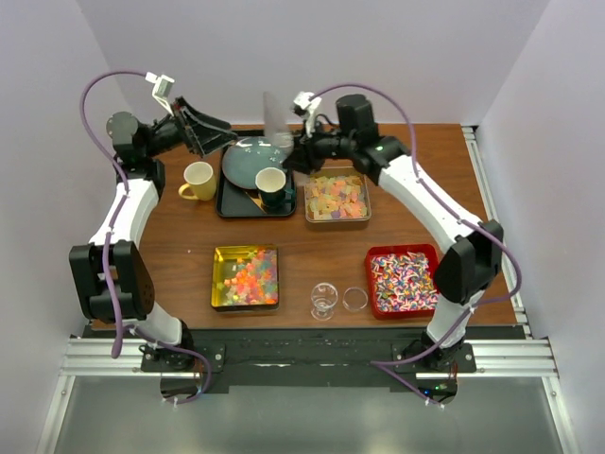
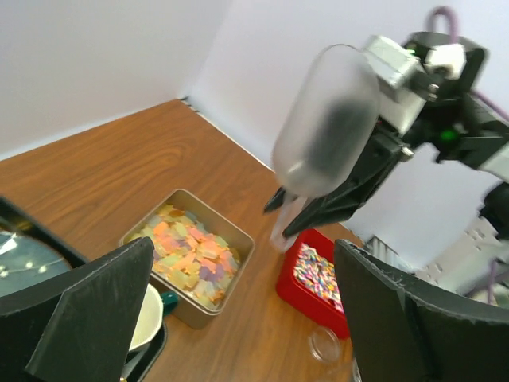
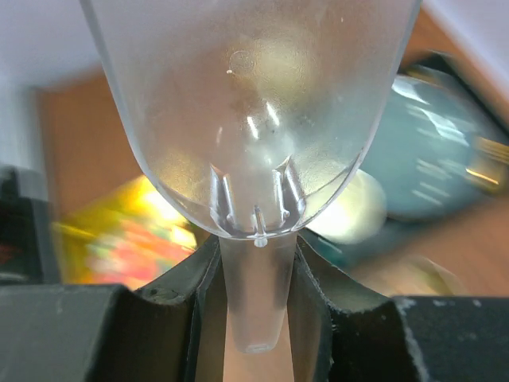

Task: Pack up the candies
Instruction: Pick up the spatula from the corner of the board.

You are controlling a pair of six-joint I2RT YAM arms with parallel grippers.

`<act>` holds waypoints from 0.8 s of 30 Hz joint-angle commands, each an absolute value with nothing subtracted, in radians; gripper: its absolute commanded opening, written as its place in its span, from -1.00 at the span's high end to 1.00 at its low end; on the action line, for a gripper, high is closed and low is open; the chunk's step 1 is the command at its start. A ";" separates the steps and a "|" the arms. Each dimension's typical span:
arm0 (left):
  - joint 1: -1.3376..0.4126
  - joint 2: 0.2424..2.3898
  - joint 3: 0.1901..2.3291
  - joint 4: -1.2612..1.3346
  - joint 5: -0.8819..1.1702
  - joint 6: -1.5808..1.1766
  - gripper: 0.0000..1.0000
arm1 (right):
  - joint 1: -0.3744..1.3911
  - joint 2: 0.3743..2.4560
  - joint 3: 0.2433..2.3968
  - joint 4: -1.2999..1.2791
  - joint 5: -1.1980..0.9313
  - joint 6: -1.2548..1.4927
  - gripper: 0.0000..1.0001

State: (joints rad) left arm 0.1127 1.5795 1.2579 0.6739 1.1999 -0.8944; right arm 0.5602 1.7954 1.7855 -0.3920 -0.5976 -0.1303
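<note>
My right gripper (image 1: 301,149) is shut on the handle of a clear frosted plastic scoop (image 1: 276,118), held in the air above the back of the table. In the right wrist view the scoop's handle (image 3: 254,302) sits between my fingers (image 3: 191,294) with its bowl toward the camera. The scoop (image 2: 326,119) also shows in the left wrist view. My left gripper (image 1: 203,128) is open and empty, raised at the back left. Pastel cubes fill a silver tin (image 1: 337,197), bright cubes a gold tin (image 1: 246,277), striped pieces a red tray (image 1: 403,279).
A yellow mug (image 1: 198,180) stands beside a black tray (image 1: 232,203) that holds a teal plate (image 1: 244,161) and a dark cup (image 1: 272,187). A small glass goblet (image 1: 324,300) and a round clear lid (image 1: 355,300) stand near the front edge.
</note>
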 commanded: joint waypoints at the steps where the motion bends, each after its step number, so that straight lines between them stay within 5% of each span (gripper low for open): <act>1: 0.100 1.500 1.206 0.587 1.026 -0.747 -1.00 | 0.561 1.715 1.819 -0.701 -0.304 -0.524 1.00; 3: 0.078 1.499 1.206 0.636 1.025 -0.799 -0.91 | 0.560 1.700 1.777 -0.721 -0.204 -0.584 1.00; 5: 0.043 1.505 1.218 0.675 1.041 -0.811 -0.62 | 0.568 1.684 1.731 -0.721 -0.146 -0.644 1.00; 10: -0.075 1.557 1.264 0.712 1.104 -0.825 0.53 | 0.580 1.690 1.710 -0.718 -0.087 -0.693 1.00; 12: -0.101 1.574 1.269 0.739 1.111 -0.856 0.69 | 0.595 1.701 1.721 -0.719 -0.066 -0.704 1.00; 13: -0.123 1.580 1.269 0.744 1.109 -0.857 0.97 | 0.600 1.706 1.726 -0.719 -0.064 -0.709 1.00; 24: -0.153 1.614 1.287 0.410 1.011 -0.632 1.00 | 0.621 1.666 1.755 -0.729 -0.127 -0.747 1.00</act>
